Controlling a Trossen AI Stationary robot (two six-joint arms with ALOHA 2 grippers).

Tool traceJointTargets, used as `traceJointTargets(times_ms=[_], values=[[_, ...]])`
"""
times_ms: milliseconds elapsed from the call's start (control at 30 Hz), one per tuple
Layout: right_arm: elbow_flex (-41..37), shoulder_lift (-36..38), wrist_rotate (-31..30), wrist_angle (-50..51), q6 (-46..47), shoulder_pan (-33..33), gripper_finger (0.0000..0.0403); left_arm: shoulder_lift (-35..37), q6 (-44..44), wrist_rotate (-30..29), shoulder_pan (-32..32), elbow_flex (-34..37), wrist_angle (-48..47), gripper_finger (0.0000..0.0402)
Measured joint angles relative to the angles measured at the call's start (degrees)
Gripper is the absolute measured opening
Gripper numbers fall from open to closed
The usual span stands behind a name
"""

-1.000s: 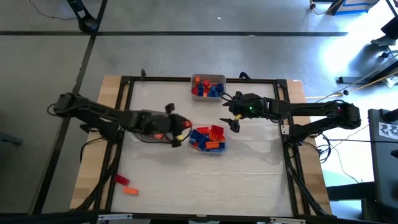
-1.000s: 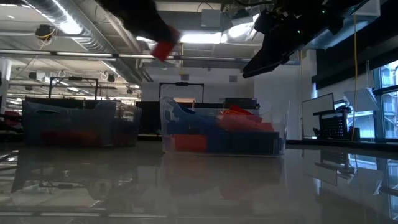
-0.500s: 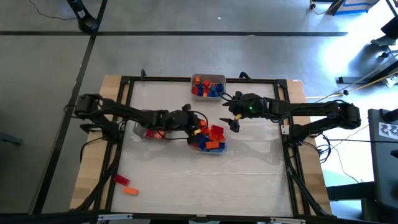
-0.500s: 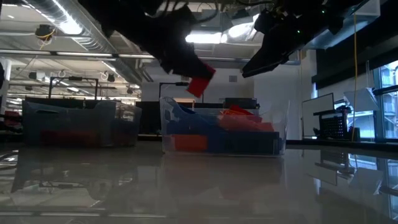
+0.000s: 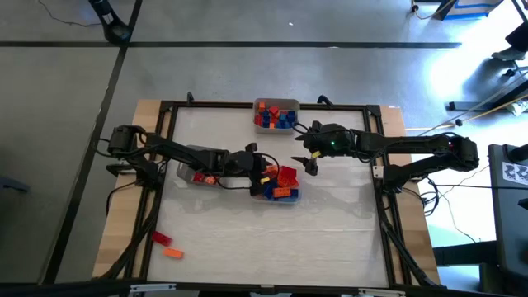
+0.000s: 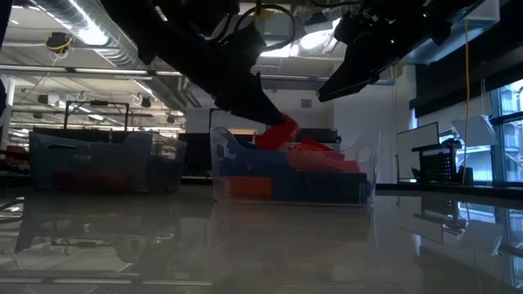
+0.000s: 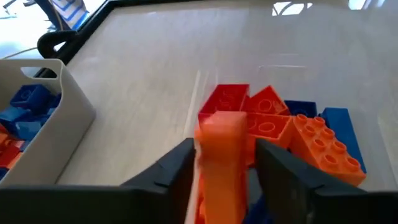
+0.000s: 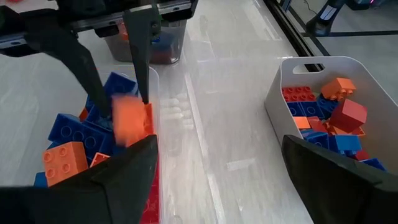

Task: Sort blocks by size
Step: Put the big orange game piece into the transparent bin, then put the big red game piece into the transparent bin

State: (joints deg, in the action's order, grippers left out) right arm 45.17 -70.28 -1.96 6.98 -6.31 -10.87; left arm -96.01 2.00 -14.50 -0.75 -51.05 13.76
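Observation:
An orange block (image 7: 221, 152) shows blurred between the fingers of my left gripper (image 7: 224, 148), with a sliver of gap on one side. The gripper (image 5: 264, 175) stands open low over the clear middle tray (image 5: 290, 198), which is heaped with red, orange and blue blocks (image 7: 286, 124). From the right wrist view the orange block (image 8: 129, 121) sits at the left fingertips, just above the heap. My right gripper (image 5: 310, 163) hangs open and empty above the tray's far right corner.
A white bin (image 5: 275, 115) of mixed blocks stands at the far edge. A clear tray (image 5: 195, 171) with red blocks lies under the left arm. Two loose blocks (image 5: 165, 245) lie on the white table top, inside the frame at its near left. Bare table spreads on the near side.
My left gripper has moved from high above the middle tray's left edge toward the table's right and come down over the middle tray, bringing the orange block with it. The block now sits just above the heap. My right arm has kept still.

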Motion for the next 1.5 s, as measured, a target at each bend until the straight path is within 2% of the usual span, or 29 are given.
traceJointTargets(times_ms=[167, 300, 433, 700, 1000, 1133, 1333, 1433, 1500], values=[[0.0, 0.0, 0.0, 0.1, 0.0, 0.0, 0.0341, 0.8, 0.1, 0.0, -0.1, 0.0, -0.2, 0.0210], [0.0, 0.0, 0.0, 0.1, 0.0, 0.0, 0.0341, 4.5, -1.2, 0.0, -1.3, -0.2, -1.0, 0.0232], [0.0, 0.0, 0.0, 0.1, 0.0, 0.0, 0.0341, 10.6, -1.7, 0.0, -3.5, -0.2, -8.0, 0.0232], [0.0, 0.0, 0.0, 0.0, 0.0, 0.0, 0.0341, 23.1, -6.7, 0.0, -10.3, -0.2, -28.6, 0.0226], [0.0, 0.0, 0.0, 0.0, 0.0, 0.0, 0.0341, 25.0, -17.4, 0.1, -19.8, -0.2, -48.2, 0.0225], [0.0, 0.0, 0.0, 0.0, 0.0, 0.0, 0.0341, 24.8, -17.6, -0.1, -21.1, -0.2, -48.7, 0.0225], [0.0, 0.0, 0.0, 0.0, 0.0, 0.0, 0.0341, 24.8, -5.4, -0.3, -21.2, -0.2, -39.1, 0.0225], [0.0, 0.0, 0.0, 0.0, 0.0, 0.0, 0.0341, 24.8, -2.0, -0.2, -22.8, -0.2, -38.9, 0.0225], [0.0, 0.0, 0.0, 0.0, 0.0, 0.0, 0.0341, 24.8, -4.0, -0.1, -24.5, -0.2, -41.6, 0.0225]])
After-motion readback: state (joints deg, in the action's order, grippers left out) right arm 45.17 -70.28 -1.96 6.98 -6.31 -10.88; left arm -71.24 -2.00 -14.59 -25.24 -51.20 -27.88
